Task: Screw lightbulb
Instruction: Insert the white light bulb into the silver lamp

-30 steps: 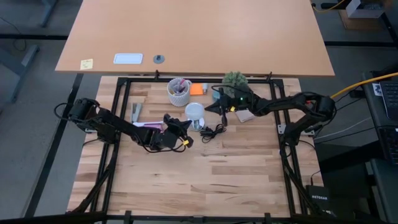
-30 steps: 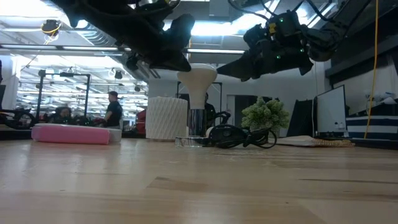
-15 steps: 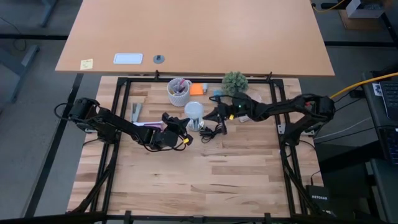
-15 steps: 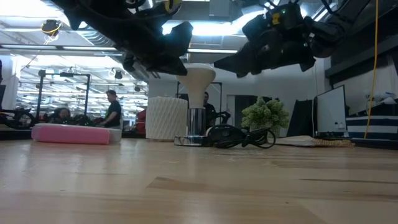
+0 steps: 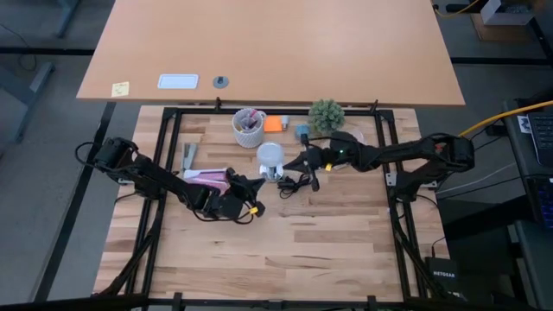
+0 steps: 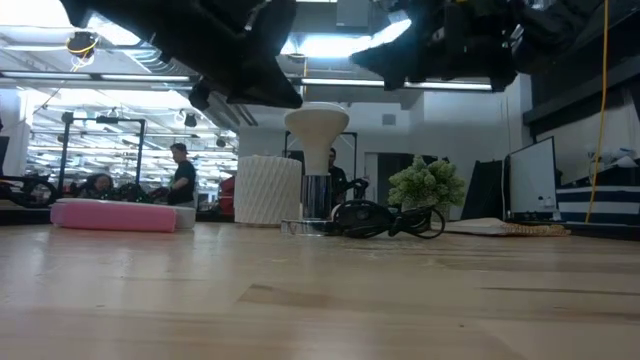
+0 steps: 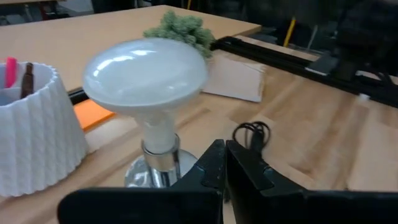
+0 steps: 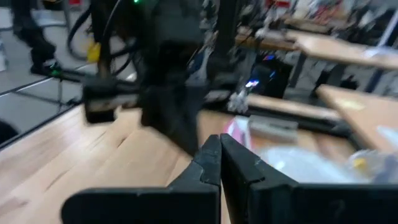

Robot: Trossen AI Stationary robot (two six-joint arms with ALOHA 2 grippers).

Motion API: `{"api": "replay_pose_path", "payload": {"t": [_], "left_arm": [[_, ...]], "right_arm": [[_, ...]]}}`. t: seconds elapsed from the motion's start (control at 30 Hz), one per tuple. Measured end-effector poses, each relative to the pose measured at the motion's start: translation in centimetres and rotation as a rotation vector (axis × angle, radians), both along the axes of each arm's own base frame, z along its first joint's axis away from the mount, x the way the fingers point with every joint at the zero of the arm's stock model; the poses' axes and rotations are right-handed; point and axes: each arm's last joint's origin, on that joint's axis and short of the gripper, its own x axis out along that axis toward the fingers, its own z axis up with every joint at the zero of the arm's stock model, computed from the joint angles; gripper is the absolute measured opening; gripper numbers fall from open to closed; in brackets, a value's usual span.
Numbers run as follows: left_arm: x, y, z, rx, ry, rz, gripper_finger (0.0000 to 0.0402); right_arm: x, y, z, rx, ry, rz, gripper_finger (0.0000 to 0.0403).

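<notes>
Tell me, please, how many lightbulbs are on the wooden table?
1. The lightbulb stands upright in the silvery fitting, between the white cup and the small plant.

White cup, plant and black cord crowd the lightbulb.

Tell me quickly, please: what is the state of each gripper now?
Left gripper: closed, holding nothing, near the lightbulb.
Right gripper: closed, holding nothing.
</notes>
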Motion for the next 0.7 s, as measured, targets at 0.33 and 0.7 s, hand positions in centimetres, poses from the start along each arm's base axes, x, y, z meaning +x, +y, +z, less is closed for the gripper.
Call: {"api": "replay_pose_path", "payload": {"t": [0.33,0.7], "left_arm": [[-0.5,-1.6,0.0,-0.007,-0.004,-0.052,0.0005],[-0.5,-1.7,0.0,0.011,0.011,-0.064,0.0005]], "right_arm": [[-0.9,0.0,2.0,-0.02,-0.073,-0.073,0.0003],[-0.9,0.0,1.5,-0.011,-0.027,-0.073,0.0003]]}}
